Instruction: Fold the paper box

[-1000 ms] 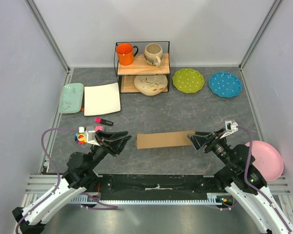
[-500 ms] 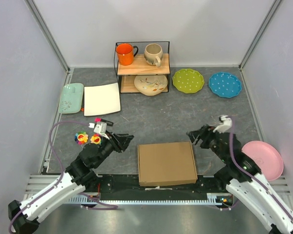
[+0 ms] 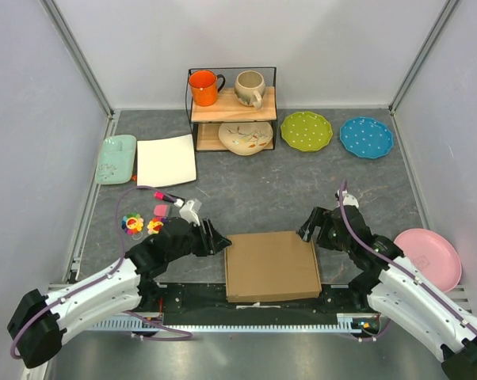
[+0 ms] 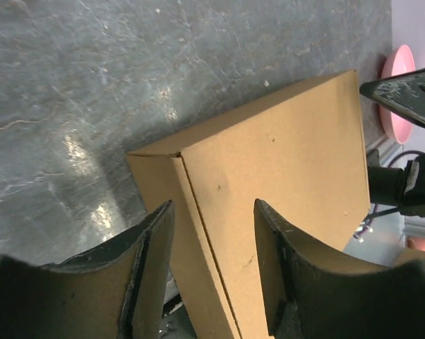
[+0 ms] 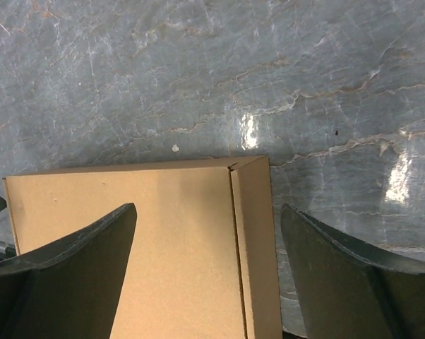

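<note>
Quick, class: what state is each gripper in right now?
Left gripper: open, holding nothing, over a corner of the box.
Right gripper: open wide, holding nothing, over another corner of the box.

This is a robotics lab test cell, not a lived-in room. Bare grey wall panels (image 3: 246, 47) sit in an aluminium-profile frame (image 3: 78, 55) around a grey stone-patterned surface (image 3: 302, 186). A left arm (image 3: 96, 291) and a right arm (image 3: 417, 289) are bolted to a black base (image 3: 254, 294) at its near edge. Kitchenware stands as staged props: a wire shelf (image 3: 232, 111) holding an orange mug (image 3: 204, 87), with a green plate (image 3: 306, 131) and a blue plate (image 3: 366, 137) beside it
</note>
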Available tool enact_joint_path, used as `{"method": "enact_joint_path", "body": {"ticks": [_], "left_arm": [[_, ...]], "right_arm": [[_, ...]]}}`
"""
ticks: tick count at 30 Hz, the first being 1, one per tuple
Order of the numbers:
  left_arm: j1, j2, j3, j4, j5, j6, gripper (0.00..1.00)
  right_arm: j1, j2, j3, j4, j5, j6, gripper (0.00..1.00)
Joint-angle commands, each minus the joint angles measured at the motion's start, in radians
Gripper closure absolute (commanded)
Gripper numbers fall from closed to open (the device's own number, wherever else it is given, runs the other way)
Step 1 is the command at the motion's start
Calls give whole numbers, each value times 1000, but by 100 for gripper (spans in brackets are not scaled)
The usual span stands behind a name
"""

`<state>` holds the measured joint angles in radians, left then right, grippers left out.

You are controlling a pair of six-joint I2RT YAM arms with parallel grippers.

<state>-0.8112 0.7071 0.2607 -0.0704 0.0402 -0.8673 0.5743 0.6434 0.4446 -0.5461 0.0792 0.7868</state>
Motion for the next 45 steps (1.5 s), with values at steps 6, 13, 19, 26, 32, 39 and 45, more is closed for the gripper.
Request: {"method": "enact_joint_path", "body": {"ticks": [6,13,19,26,32,39,45], "left_arm": [[-5,90,-46,199,181,-61,50],[-2,208,-81,397,141,-36,67],[35,319,38,394,-3,60,68],[220,586,225,434,16,120,69],[308,771,350,478,70,129,69],[351,841,407,483,72,143,66],[368,773,504,230,-37,157,47]], "right_arm": [[1,-91,-187,174,-144,126,27],[1,-64,-270,353,-107,140,40],[1,83,-268,538,-3,121,41],[-8,395,-236,845,50,112,41],[-100,703,-123,1038,27,57,39],[-160,938,-18,1132,-33,48,37],[-163,787,32,950,40,52,17]]}}
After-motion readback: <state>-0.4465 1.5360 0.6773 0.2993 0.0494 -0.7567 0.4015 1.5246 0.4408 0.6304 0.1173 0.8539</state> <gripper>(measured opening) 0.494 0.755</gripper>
